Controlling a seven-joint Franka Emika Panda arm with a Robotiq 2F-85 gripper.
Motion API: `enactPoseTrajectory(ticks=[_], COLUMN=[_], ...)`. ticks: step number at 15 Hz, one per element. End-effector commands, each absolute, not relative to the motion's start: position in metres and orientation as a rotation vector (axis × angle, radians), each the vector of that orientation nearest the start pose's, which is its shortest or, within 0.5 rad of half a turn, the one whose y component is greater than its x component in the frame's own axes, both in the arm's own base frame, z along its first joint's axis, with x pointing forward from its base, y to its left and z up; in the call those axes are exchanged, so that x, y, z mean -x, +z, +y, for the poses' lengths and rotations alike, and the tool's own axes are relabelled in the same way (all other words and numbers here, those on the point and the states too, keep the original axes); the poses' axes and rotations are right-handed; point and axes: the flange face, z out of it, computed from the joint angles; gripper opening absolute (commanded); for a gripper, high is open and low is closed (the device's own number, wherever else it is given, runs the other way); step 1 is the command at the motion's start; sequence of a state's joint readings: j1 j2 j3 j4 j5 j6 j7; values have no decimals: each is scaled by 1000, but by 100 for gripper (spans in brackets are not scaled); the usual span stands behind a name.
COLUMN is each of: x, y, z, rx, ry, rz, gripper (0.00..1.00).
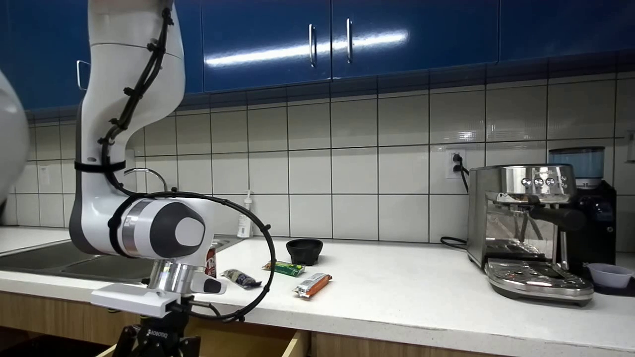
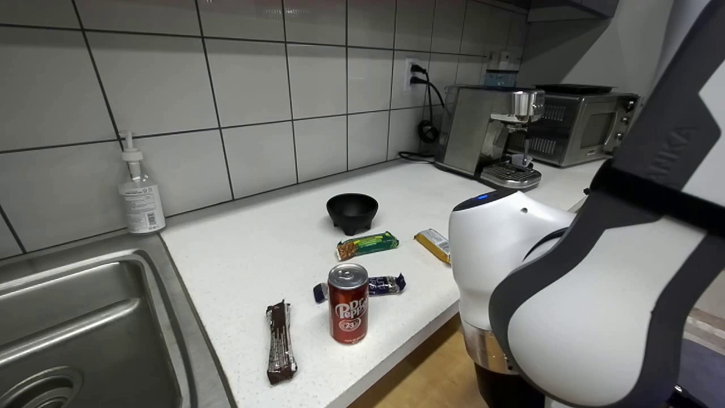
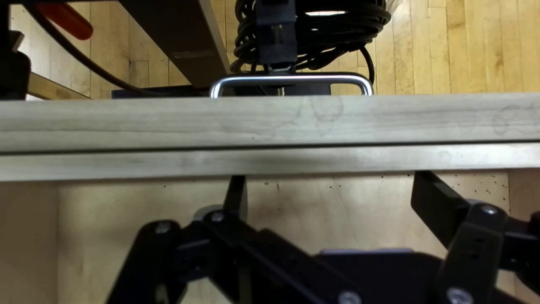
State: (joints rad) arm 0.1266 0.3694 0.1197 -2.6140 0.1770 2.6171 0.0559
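My gripper (image 3: 330,181) is open in the wrist view, with nothing between its two black fingers. The fingers are over the inside of an open wooden drawer, and their tips end at the inner edge of its front board (image 3: 270,122). Whether they touch it I cannot tell. A metal handle (image 3: 291,78) is on the outer side of that board. In an exterior view the gripper (image 1: 156,344) points down in front of the counter, by the open drawer (image 1: 296,345); its fingertips are cut off there. In an exterior view the arm (image 2: 578,334) hides the gripper.
On the counter are a red soda can (image 2: 348,311), a black bowl (image 2: 352,211), and green (image 2: 368,245), yellow-orange (image 2: 434,245), blue (image 2: 387,285) and brown (image 2: 280,343) wrapped bars. A sink (image 2: 102,317), soap bottle (image 2: 140,198) and coffee machine (image 1: 526,233) stand around. Coiled cables (image 3: 329,33) lie beyond the drawer.
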Motion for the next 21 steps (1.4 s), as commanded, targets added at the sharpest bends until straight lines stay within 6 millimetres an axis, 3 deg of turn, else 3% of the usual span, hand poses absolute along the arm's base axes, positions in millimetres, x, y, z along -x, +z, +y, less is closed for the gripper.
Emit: enactPoseTrajectory(ticks=[1,6,12,21], x=[-350,-351,-369,-392], y=[101,101,107,134], z=[95,94,101,127], rx=[3006,3008,3005,3051], ry=[664,656,578,495], rz=[10,34,52,106], gripper=[100,100,100,100])
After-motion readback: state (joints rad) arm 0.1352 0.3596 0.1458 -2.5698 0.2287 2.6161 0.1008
